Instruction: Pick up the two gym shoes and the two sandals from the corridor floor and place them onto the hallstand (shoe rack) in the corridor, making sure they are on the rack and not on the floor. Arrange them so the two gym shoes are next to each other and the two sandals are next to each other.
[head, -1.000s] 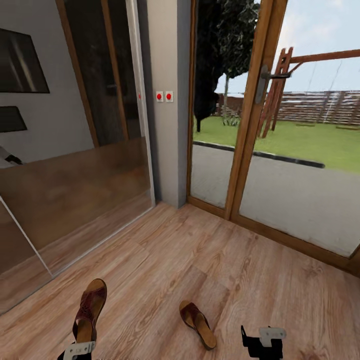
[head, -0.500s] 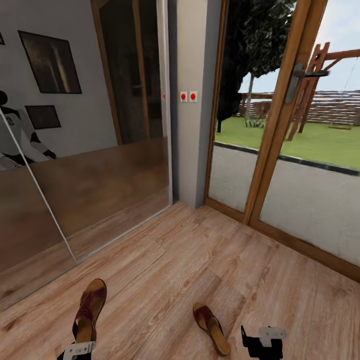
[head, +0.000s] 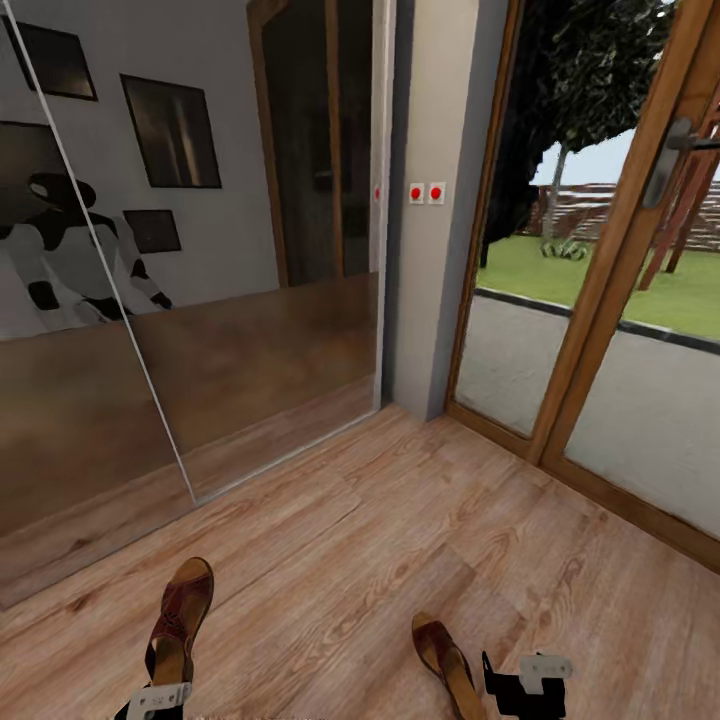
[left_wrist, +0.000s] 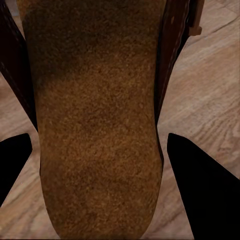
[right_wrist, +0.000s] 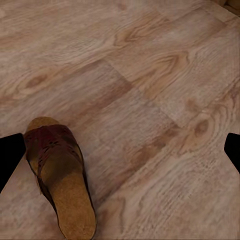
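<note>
My left gripper (head: 158, 700) sits at the bottom edge of the head view with one sandal (head: 180, 622) sticking out ahead of it, toe pointing away from me. Through the left wrist camera the tan footbed of that sandal (left_wrist: 97, 120) runs straight between my two dark fingers (left_wrist: 202, 185), which stand on either side of it with a strip of floor showing between each finger and the sole's edge; so my left jaws are spread wider than the sole, but they are carrying the sandal, which keeps its place at my gripper while the room shifts in the head views. My right gripper (head: 522, 680) is low at the other side of the head view, and its fingertips (right_wrist: 10, 155) show only as dark corners at the rim of the right wrist camera, far apart with nothing between them, so those jaws are wide open and hold nothing. The second sandal (head: 446, 660) lies flat on the wood floor (head: 350, 540) just beside my right gripper, on its inner side, and the right wrist camera sees it (right_wrist: 60, 175) from above, woven strap toward the toe and footbed up. Ahead stand a mirrored sliding door (head: 200, 300), a grey wall post with two red buttons (head: 426, 193), and a glazed wooden door (head: 600, 330) onto a lawn.
</note>
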